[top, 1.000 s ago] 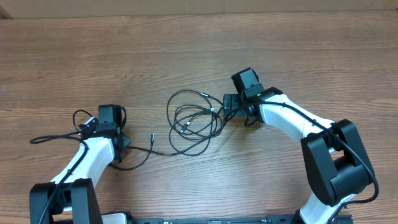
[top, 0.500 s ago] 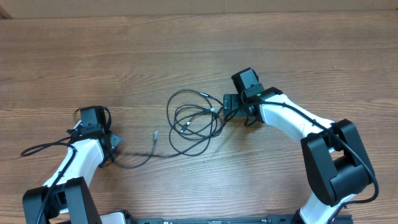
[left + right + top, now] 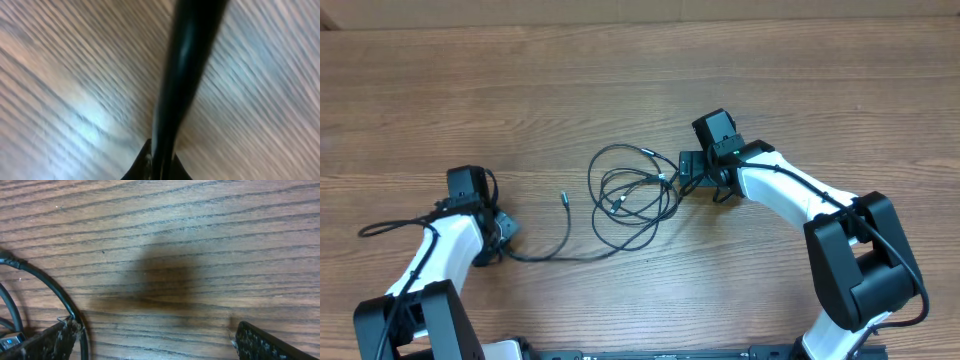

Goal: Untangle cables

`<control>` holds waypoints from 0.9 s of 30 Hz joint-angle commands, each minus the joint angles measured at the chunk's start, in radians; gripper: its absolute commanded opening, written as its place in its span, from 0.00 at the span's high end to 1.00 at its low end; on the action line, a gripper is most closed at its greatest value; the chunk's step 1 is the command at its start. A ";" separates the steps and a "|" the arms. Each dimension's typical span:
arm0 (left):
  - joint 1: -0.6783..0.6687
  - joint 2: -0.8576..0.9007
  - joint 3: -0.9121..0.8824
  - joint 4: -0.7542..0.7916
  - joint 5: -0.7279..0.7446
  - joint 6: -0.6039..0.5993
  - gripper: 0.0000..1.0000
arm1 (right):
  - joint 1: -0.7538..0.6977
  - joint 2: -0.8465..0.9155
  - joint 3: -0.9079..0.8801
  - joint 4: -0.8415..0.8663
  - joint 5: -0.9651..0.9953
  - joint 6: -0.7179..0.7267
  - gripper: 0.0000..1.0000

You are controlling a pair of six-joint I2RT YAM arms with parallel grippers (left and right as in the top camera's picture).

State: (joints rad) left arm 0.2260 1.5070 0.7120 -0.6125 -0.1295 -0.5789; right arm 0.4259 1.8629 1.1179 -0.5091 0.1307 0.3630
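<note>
The cables lie as a loose tangle of thin black loops at the table's middle. One strand runs left out of the tangle, with a silver plug tip beside it. My left gripper is shut on that strand. In the blurred left wrist view the strand rises straight out of the closed left gripper. My right gripper stands open at the tangle's right edge. In the right wrist view only bare wood lies inside the right gripper, and a cable loop curves past the left finger.
A black cord trails left from the left arm; I cannot tell whether it is a task cable or arm wiring. The wooden table stretches back to a far edge along the top of the view.
My left gripper has shut on the strand. The plug tip moved up a little. The right arm has not moved.
</note>
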 commanded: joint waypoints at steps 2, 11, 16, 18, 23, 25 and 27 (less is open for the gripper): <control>-0.004 -0.047 0.185 -0.113 0.076 0.183 0.96 | -0.002 0.002 -0.006 0.007 -0.002 0.004 0.00; -0.003 -0.169 0.558 -0.296 0.000 0.318 0.96 | -0.002 0.002 -0.006 0.007 -0.001 0.004 0.00; -0.003 -0.237 0.671 -0.268 -0.130 0.318 0.95 | -0.002 0.002 -0.006 0.007 -0.001 0.004 0.00; -0.003 -0.252 0.692 -0.249 -0.204 0.318 0.94 | -0.002 0.002 -0.006 0.007 -0.001 0.004 0.00; -0.003 -0.259 0.697 -0.216 -0.353 0.318 0.96 | -0.002 0.002 -0.006 0.007 -0.001 0.003 0.00; -0.003 -0.257 0.697 -0.234 -0.322 0.317 0.96 | -0.002 0.002 -0.006 0.007 -0.002 0.004 0.00; -0.003 -0.254 0.697 -0.258 -0.231 0.317 0.96 | -0.002 0.002 -0.006 0.009 -0.002 0.004 0.00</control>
State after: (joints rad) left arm 0.2241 1.2514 1.3914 -0.8574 -0.3878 -0.2794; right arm 0.4259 1.8629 1.1179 -0.5087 0.1303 0.3630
